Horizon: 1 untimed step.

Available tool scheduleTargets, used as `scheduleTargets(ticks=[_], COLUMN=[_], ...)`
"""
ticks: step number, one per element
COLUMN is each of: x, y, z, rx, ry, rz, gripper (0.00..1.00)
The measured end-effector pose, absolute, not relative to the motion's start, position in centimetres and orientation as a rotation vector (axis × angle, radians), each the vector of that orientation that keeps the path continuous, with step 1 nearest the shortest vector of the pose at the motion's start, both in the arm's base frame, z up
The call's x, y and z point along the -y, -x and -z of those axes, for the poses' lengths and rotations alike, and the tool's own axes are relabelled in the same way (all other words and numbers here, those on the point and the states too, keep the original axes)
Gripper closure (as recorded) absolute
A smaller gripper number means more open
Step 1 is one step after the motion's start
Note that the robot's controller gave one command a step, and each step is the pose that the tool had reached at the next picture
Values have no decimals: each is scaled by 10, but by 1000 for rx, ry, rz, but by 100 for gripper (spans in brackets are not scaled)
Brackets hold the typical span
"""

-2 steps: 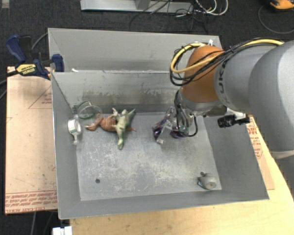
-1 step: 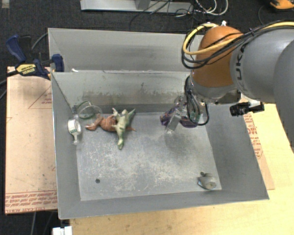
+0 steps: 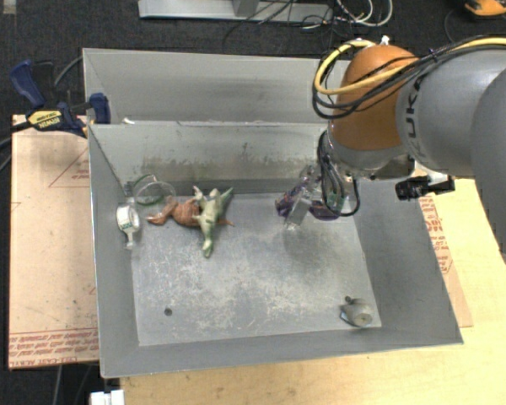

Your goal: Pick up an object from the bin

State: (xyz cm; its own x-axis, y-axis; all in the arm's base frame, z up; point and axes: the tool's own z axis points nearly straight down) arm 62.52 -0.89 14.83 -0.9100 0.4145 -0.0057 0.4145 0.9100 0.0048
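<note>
My gripper (image 3: 314, 197) hangs under the orange cover at the bin's back right, just off the back wall. It is shut on a small purple and clear thing (image 3: 288, 204), which sticks out to the left of the fingers, with a purple bit also showing on their right. Well to the left lies a green toy dinosaur (image 3: 211, 213), and a brown toy dinosaur (image 3: 179, 213) touches its left side.
A clear plastic piece (image 3: 148, 191) and a small white and green thing (image 3: 128, 220) lie by the left wall. A small grey lump (image 3: 357, 313) sits near the front right corner. The arm covers the bin's right rim.
</note>
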Motion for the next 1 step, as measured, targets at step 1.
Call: scheduleTargets(ticks=[1], x=[13], y=[-641], z=[-218], rx=[-3064], ry=[-609], rz=[-8], gripper=[100])
